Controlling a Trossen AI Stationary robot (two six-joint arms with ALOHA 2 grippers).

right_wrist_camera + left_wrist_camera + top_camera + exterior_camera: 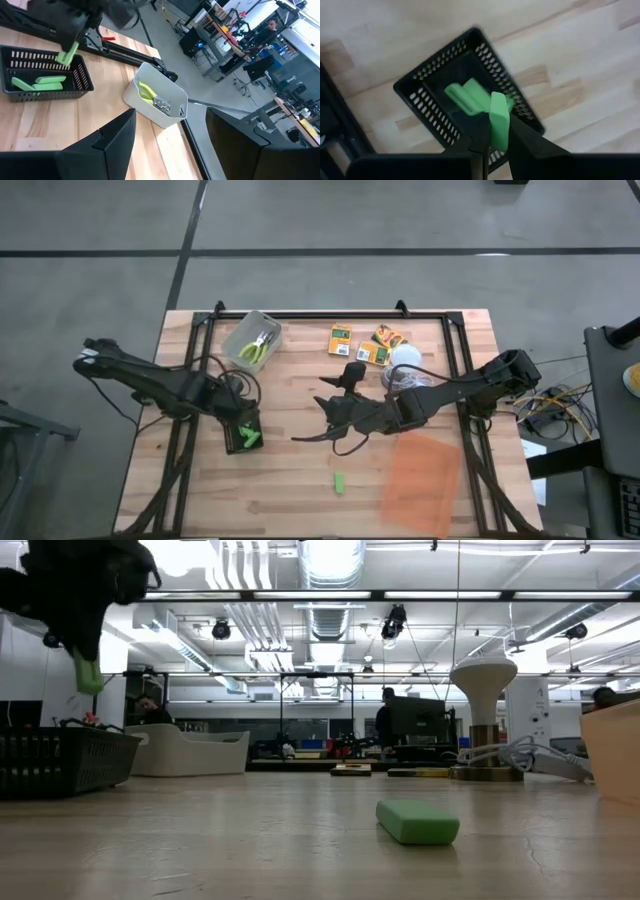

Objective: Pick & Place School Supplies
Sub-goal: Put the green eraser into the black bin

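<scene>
Green stick (499,121) is clamped in the left gripper's (495,131) jaws, hanging right over the black tray (420,80) that already has three more green sticks (465,97) lying in it. Another green stick (340,481) sits alone on the wooden surface (290,490), well apart from the tray. Right gripper (167,132) hovers mid-surface, jaws spread apart, holding nothing. Pliers (150,95) sit in a white bin (170,107).

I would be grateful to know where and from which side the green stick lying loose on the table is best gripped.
The loose green stick lies flat on bare wood, apart from the orange sheet. Probably best from straight above, fingers closing across its narrow width at mid-length; its low, flat pose offers no hold from the side. The open right gripper is nearer.
</scene>
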